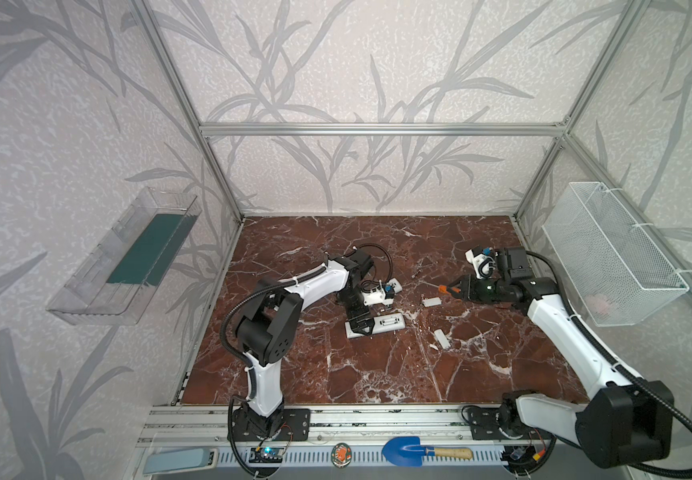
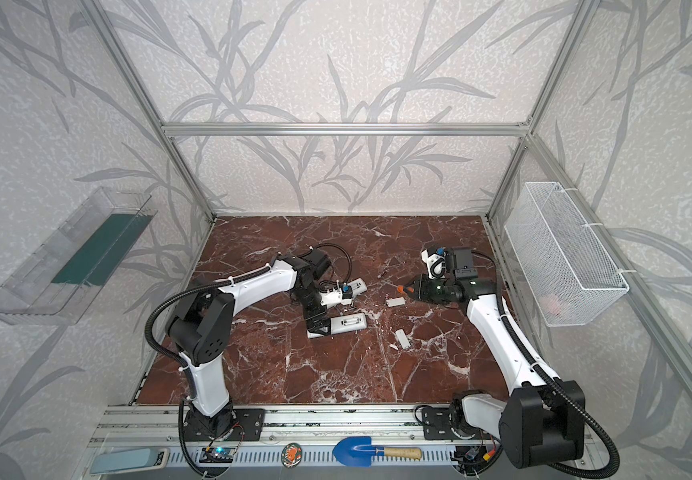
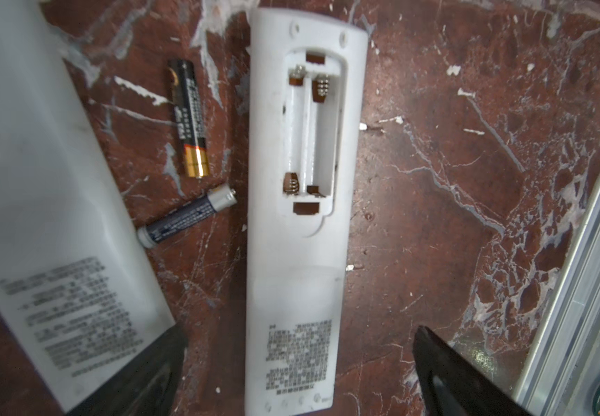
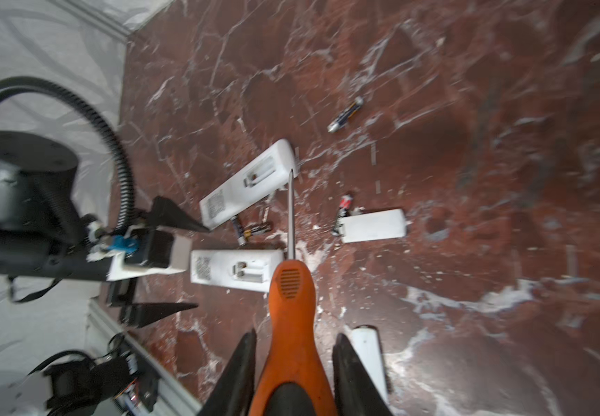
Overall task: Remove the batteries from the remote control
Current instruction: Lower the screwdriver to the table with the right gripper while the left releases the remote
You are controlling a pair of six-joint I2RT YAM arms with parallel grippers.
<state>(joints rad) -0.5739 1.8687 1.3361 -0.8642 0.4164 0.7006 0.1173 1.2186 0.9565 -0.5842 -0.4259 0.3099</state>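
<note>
Batteries [image 3: 188,119] — two slim cells — are laid loose on the marble table [image 3: 471,180], left of centre, between the near remote [image 3: 298,252] and the far remote [image 3: 39,180]. The near remote's battery compartment [image 3: 309,137] is uncovered and empty. The left gripper [image 3: 300,331] is spread wide above that remote's label end, fingers clear of it. The right gripper [image 4: 293,356] is clamped on an orange screwdriver [image 4: 291,299]. On the left wall, a clear tray [image 1: 99,286] is loaded with a dark green slab [image 1: 149,249]. On the right wall, a wire basket [image 1: 610,249] contains a pinkish item [image 1: 600,305] — not identifiable.
</note>
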